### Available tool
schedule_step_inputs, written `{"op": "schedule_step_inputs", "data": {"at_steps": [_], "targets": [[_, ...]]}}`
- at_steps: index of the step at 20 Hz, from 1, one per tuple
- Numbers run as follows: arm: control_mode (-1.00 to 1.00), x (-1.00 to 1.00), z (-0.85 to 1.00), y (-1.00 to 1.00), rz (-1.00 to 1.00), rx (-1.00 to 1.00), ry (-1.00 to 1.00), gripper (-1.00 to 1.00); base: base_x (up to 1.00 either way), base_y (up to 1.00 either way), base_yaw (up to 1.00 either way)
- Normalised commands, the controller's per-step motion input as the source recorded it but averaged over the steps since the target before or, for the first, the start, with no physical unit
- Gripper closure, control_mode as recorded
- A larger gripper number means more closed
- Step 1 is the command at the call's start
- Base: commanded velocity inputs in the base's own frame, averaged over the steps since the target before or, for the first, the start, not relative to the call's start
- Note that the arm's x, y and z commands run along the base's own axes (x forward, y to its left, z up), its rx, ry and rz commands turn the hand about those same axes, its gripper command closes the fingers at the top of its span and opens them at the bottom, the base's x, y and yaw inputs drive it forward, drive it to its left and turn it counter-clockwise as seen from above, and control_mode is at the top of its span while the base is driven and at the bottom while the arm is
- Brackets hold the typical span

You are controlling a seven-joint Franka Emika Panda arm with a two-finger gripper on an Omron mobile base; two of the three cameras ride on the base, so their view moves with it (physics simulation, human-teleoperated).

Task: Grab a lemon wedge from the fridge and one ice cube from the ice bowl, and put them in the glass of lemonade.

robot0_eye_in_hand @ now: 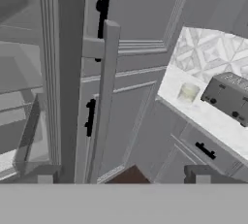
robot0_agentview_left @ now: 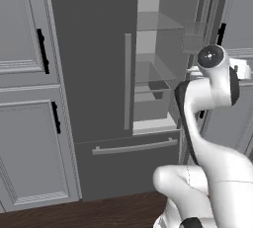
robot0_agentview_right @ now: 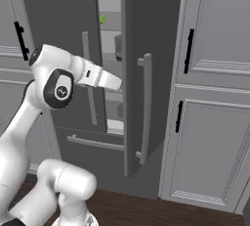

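Grey fridge (robot0_agentview_right: 141,49) (right door ajar), unlabelled.

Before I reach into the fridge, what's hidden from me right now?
- Lemon wedge: right base view, a tiny green speck; shape unreadable.
- Gripper: hand view, fingertips cut by the bottom band.
- Glass of lemonade: hand view, too small to judge contents.
- Fridge shelves: left base view, partly behind the arm.

Left base view: behind arm, left side, faces fridge (robot0_agentview_left: 99,74), close; right door open, glass shelves (robot0_agentview_left: 155,24) seen. Right base view: behind arm, right side, faces same fridge, open door (robot0_agentview_right: 146,73) edge-on. Hand view: rolled, near door bar handle (robot0_eye_in_hand: 104,102); toaster (robot0_eye_in_hand: 227,97) and glass of lemonade (robot0_eye_in_hand: 188,92) on far counter (robot0_eye_in_hand: 213,121).
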Motion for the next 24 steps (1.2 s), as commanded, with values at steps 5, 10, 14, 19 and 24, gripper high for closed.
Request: {"op": "schedule_step_inputs", "data": {"at_steps": [5,10,14,19,24], "targets": [[-1.00,0.81,-0.02,1.00,-0.24,-0.35,0.03,-1.00,0.00,0.00,0.00],[-1.00,0.81,0.08,0.66,-0.20,-0.07,0.01,-1.00,0.00,0.00,0.00],[-1.00,0.96,-0.09,0.17,-0.08,0.00,0.00,-1.00,0.00,0.00,0.00],[-1.00,0.48,-0.25,-0.30,-0.03,0.03,0.00,-1.00,0.00,0.00,0.00],[-1.00,-0.08,-0.18,-0.94,-0.05,0.05,0.00,-1.00,0.00,0.00,0.00]]}}
